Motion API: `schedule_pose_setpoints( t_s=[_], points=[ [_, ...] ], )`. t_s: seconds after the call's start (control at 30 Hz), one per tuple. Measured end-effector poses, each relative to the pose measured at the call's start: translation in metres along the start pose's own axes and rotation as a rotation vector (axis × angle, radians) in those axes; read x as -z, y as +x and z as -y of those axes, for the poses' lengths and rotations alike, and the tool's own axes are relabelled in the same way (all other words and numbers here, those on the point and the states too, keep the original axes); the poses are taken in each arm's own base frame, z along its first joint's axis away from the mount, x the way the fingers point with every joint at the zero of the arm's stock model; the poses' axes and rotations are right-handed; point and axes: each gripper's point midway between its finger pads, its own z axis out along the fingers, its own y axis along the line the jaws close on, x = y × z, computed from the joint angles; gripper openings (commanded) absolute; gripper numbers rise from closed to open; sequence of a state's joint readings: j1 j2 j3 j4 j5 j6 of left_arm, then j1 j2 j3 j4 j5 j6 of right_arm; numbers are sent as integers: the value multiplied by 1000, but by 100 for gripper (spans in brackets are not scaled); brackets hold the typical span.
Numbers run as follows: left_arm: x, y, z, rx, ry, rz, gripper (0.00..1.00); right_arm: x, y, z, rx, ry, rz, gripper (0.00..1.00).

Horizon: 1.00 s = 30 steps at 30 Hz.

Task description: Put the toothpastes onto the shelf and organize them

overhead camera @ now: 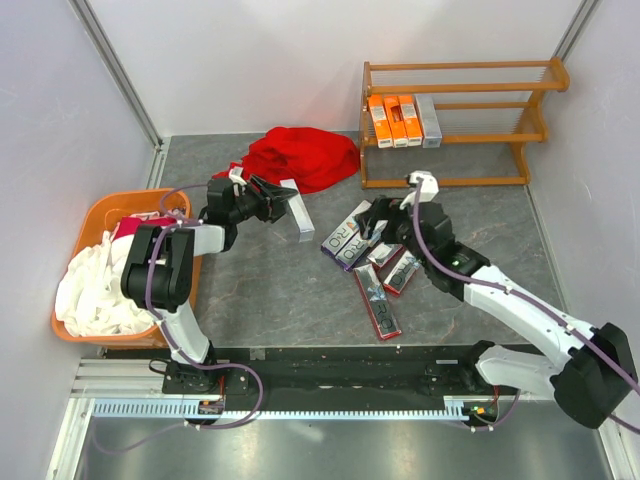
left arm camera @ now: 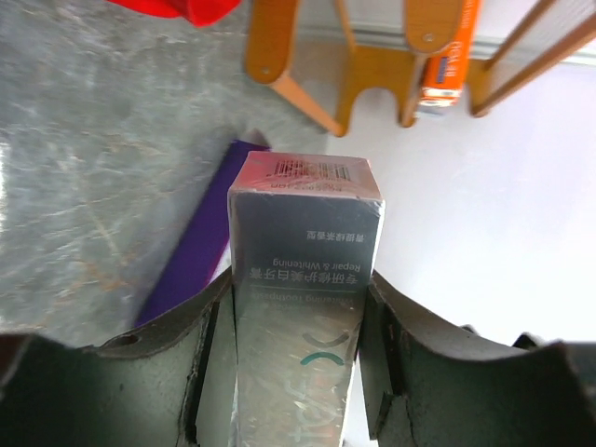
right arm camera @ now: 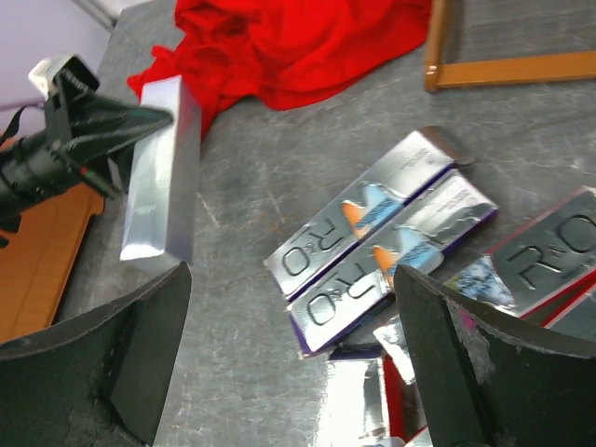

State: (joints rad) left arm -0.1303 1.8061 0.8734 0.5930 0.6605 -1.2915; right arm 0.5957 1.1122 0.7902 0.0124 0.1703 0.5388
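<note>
My left gripper (overhead camera: 277, 201) is shut on one end of a plain silver toothpaste box (overhead camera: 298, 211); the left wrist view shows that box (left arm camera: 307, 214) clamped between both fingers (left arm camera: 207, 354). Several more toothpastes, silver, purple and red, lie in a pile (overhead camera: 370, 262) at the table's middle. My right gripper (overhead camera: 366, 224) hovers open high over that pile, its jaws wide above two silver lettered boxes (right arm camera: 372, 219). The wooden shelf (overhead camera: 455, 75) stands at the back right. Its middle tier holds three orange boxes (overhead camera: 394, 121) and a silver-grey one (overhead camera: 430, 120).
A red cloth (overhead camera: 303, 156) lies crumpled at the back centre, just behind the held box. An orange plastic basket (overhead camera: 93, 213) with white cloth inside sits at the left edge. White walls close in the table on three sides.
</note>
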Motion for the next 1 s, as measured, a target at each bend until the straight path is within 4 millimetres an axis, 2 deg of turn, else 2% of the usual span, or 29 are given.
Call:
schedule_pose_setpoints(
  t_s=[0.23, 0.47, 0.6, 0.73, 0.77, 0.93, 1.0],
  points=[
    [8, 3, 12, 71, 86, 31, 41, 0, 36, -61, 135, -66, -28, 98],
    [17, 5, 29, 98, 161, 51, 41, -1, 68, -114, 242, -125, -39, 96],
    [20, 8, 36, 116, 200, 50, 41, -7, 74, -130, 275, -134, -20, 94],
    [23, 11, 42, 126, 232, 44, 41, -19, 76, -135, 301, -118, -3, 91],
    [24, 11, 43, 128, 239, 44, 41, -22, 76, -136, 309, -112, 2, 85],
    [26, 12, 49, 134, 265, 42, 41, -38, 80, -138, 346, -89, 15, 72],
    [27, 12, 52, 135, 276, 41, 41, -46, 81, -141, 362, -77, 21, 71]
  ],
)
